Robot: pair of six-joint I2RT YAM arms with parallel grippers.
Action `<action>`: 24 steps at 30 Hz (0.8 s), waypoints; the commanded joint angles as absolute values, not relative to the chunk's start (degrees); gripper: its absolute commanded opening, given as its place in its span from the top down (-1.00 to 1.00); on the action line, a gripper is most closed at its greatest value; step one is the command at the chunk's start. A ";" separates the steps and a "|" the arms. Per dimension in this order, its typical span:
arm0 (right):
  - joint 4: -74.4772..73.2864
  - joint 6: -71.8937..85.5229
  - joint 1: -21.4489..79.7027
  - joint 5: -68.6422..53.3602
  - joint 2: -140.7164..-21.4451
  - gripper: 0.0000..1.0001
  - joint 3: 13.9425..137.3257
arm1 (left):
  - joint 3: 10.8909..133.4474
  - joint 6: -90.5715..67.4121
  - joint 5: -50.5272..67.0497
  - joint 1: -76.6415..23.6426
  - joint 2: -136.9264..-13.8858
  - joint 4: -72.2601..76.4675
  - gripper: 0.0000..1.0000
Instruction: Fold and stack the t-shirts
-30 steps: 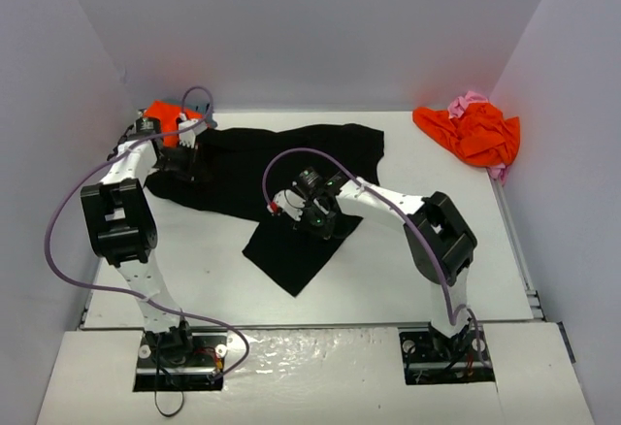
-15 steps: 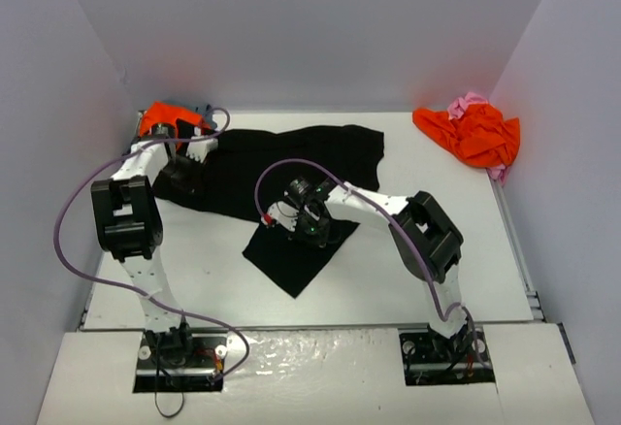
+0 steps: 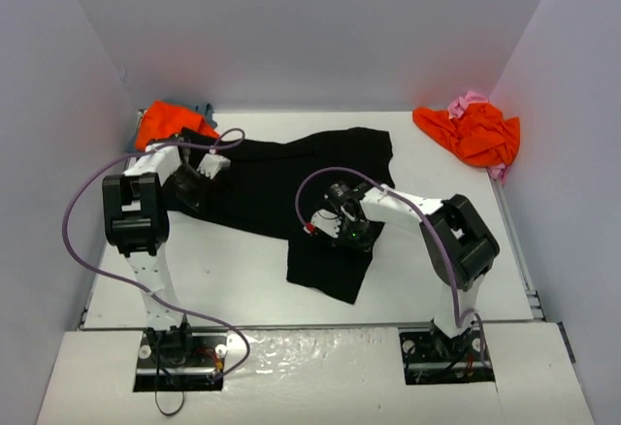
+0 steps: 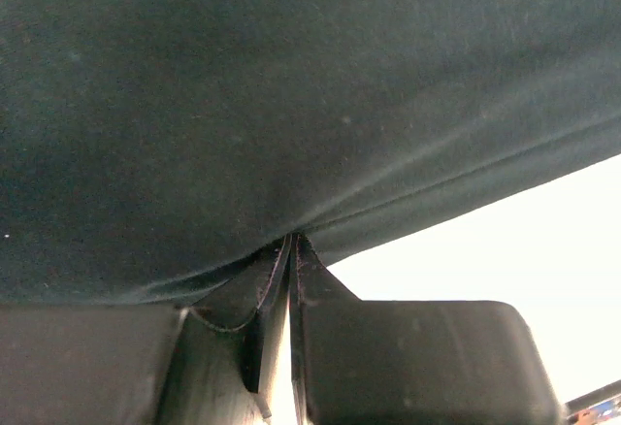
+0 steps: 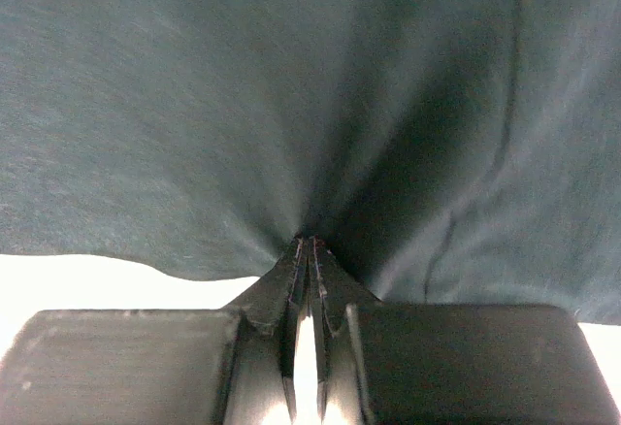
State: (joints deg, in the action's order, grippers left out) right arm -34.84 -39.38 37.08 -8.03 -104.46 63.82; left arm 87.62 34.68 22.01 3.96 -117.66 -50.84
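The black t-shirt (image 3: 281,168) lies stretched across the middle of the white table (image 3: 223,270), with one folded part (image 3: 330,265) reaching toward the near edge. My left gripper (image 3: 191,192) is shut on the shirt's left edge. In the left wrist view the fingertips (image 4: 293,243) pinch a fold of the black cloth (image 4: 291,105). My right gripper (image 3: 356,234) is shut on the shirt's lower right part, and in the right wrist view the black cloth (image 5: 291,85) puckers into the closed tips (image 5: 309,243).
An orange t-shirt (image 3: 163,120) with a bit of blue-grey cloth (image 3: 205,112) lies in the far left corner. Another orange t-shirt (image 3: 475,134) on a pink one (image 3: 472,102) is piled at the far right. Grey walls enclose the table on three sides.
My right gripper has dragged its part of the black t-shirt to the right and nearer. The left gripper has moved slightly right and nearer with its edge, and the cloth is pulled out longer.
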 commanded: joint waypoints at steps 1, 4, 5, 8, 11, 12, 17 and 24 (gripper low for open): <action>-43.17 -42.51 31.71 2.36 -104.27 1.00 57.42 | 81.95 41.20 20.50 1.43 -111.88 -57.74 1.00; -43.32 -43.03 27.69 4.17 -103.31 1.00 56.31 | 79.11 43.75 24.73 -0.60 -108.32 -62.58 1.00; -43.54 -43.28 26.57 4.66 -103.13 1.00 56.04 | 78.43 44.73 25.76 -2.28 -107.47 -64.06 1.00; -43.97 -45.03 23.43 7.93 -102.34 1.00 54.32 | 77.61 45.95 28.84 -4.64 -104.78 -69.78 1.00; -44.41 -46.11 20.74 10.12 -100.33 1.00 52.94 | 77.83 45.66 32.71 -6.45 -101.74 -72.03 1.00; -44.91 -46.44 20.35 10.71 -99.37 1.00 52.54 | 77.87 45.88 33.55 -7.23 -100.85 -73.13 1.00; -48.35 -48.14 18.22 14.15 -94.78 1.00 50.75 | 76.31 49.55 37.88 -12.71 -96.66 -80.61 1.00; -53.75 -49.53 18.25 12.56 -85.26 0.95 54.13 | 72.39 47.36 38.60 -15.56 -87.49 -81.29 1.00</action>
